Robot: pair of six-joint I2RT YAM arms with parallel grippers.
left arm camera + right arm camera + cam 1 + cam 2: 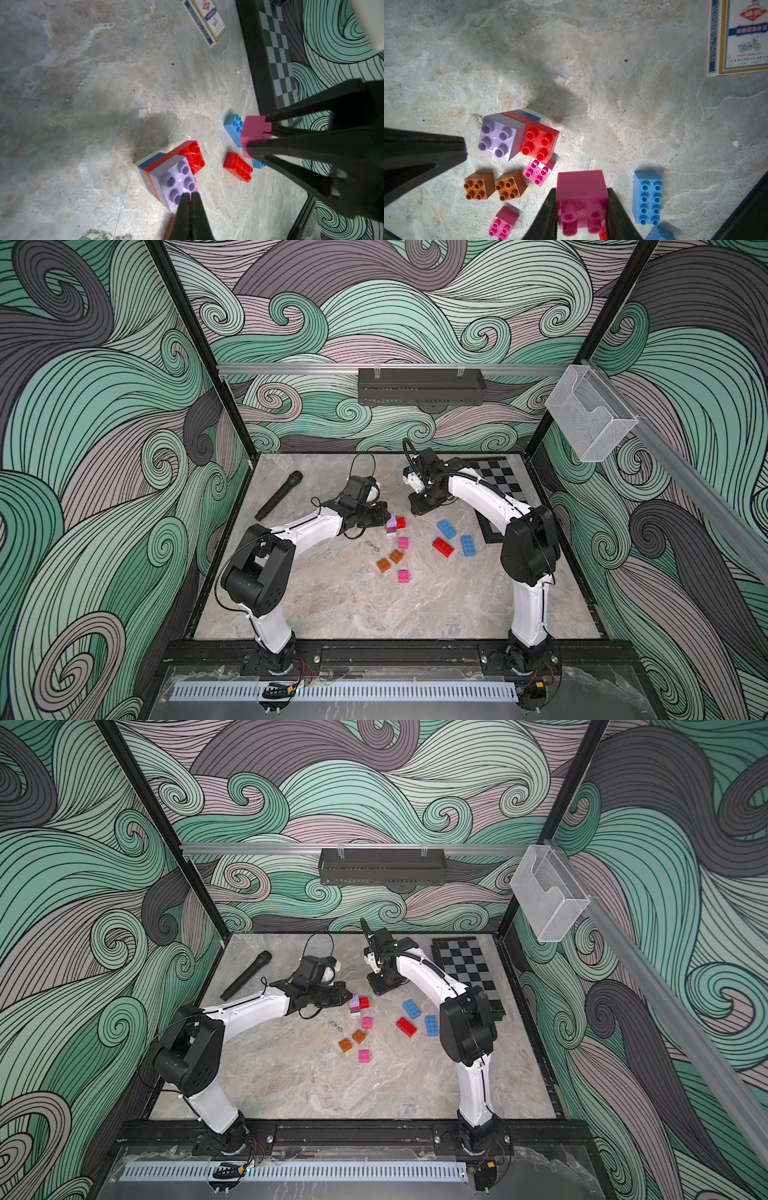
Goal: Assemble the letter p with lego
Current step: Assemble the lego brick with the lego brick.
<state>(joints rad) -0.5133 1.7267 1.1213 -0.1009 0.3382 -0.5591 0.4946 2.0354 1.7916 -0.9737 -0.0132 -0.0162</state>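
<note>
left gripper pinched fully together, nothing between the tips; tips sit right at the edge of the lilac brick, cant tell if touching. lilac brick tops the stack: white at the bottom, then blue, then red brick, lilac on one half of the red, the red's other four studs bare. stack stands around the middle of the bench, slightly toward the far edge, just off the left gripper's tips in both top views

right gripper clamped narrow on a pink brick, one finger on each side wall, studs facing back toward the wrist, brick lifted off the bench, near the stack on its right-far side, apart from it

loose on bench: two small pinks and two orange bricks, all studs up, on the near side of the stack; nearest pink just beside the red brick, oranges just beside each other. two blue oblongs and a red oblong lie toward the right edge, studs up, close together but apart

card box lies flat toward the far edge, near the chessboard, which fills the far right corner, partly under the right arm. mic lies near the left edge, far half
</note>
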